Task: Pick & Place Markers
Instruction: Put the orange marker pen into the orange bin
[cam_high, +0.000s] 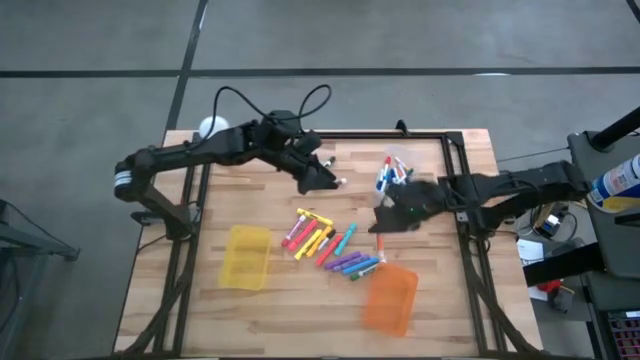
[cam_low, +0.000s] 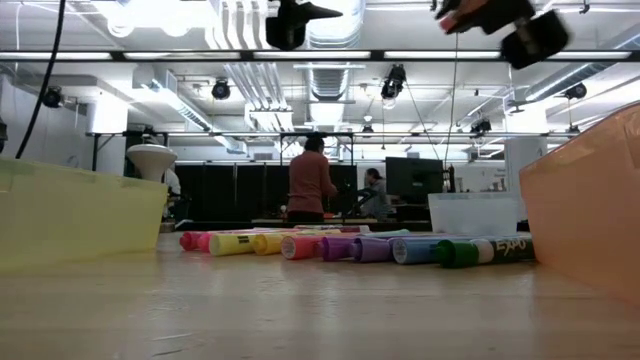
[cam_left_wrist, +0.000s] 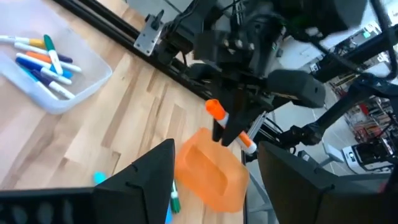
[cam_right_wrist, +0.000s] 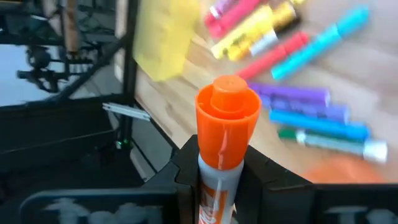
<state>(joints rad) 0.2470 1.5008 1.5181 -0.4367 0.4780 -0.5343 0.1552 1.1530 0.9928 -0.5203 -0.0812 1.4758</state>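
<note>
Gripping an orange-capped marker (cam_right_wrist: 222, 155) in right jaws (raised above table), left jaws parted, empty.

I can't tell from overhead whether my left gripper (cam_high: 335, 180) is open. The orange bin (cam_low: 590, 200) at three o'clock is cut off by the low view's edge.

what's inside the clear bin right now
The clear bin holds several markers: blue, orange, green and white ones lying in a loose heap. Whatever lies beneath them is covered.
</note>
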